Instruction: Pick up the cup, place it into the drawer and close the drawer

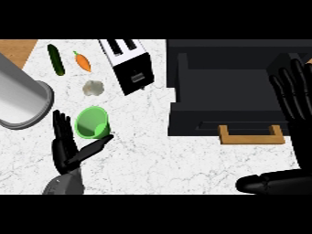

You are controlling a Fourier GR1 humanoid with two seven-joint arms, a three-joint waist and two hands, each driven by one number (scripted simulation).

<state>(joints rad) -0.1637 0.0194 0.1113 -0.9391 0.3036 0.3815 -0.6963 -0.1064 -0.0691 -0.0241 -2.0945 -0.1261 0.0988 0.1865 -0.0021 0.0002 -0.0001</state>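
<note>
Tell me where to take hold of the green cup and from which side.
Grip the green cup round its side wall, probably from its lower left, where the left hand already sits open with fingers on the cup's left and thumb below it. The round wall suits fingers curling round it. The cup looks tilted, its open mouth facing the view, so a sideways wrap seems safer than pinching the rim.

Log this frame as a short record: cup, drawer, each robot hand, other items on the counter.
cup: green cup, on the marble counter, not lifted
drawer: black drawer unit with wooden handle, open
left robot hand: left robot hand open, fingers beside the cup, thumb under it
right robot hand: right robot hand open, fingers up, resting at the right edge
other items: toaster, cucumber, carrot, garlic, grey cylinder
</note>
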